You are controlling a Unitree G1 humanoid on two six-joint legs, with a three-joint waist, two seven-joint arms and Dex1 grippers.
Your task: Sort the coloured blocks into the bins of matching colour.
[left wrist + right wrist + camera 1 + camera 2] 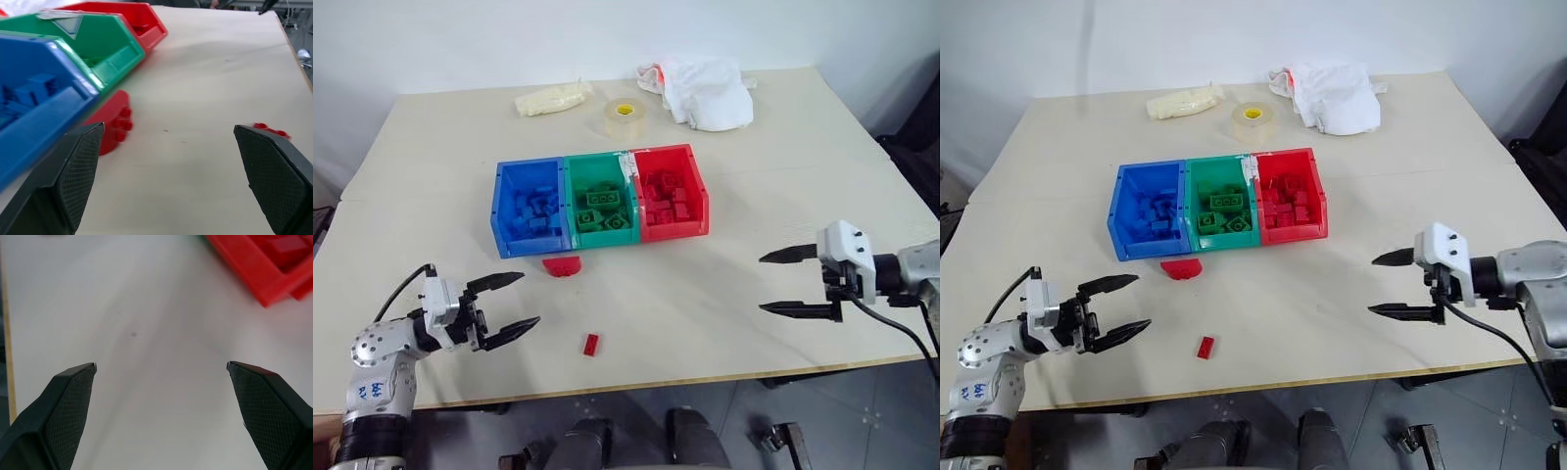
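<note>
Three joined bins stand mid-table: blue bin (499,223), green bin (570,201) and red bin (699,193), each holding blocks of its own colour. A half-round red block (562,265) lies on the table just in front of the blue and green bins. A tiny narrow red block (591,344) lies nearer the front edge. My left gripper (516,305) hovers open at the front left, a little left of both loose blocks. My right gripper (766,283) hangs open at the right, pointing left over bare table, apart from the red bin. Nothing is between either pair of fingers.
At the back of the table are a clear tape roll (625,117), a pale wrapped packet (552,98) and a crumpled white cloth (707,91). The table's front edge (636,384) runs close below the grippers.
</note>
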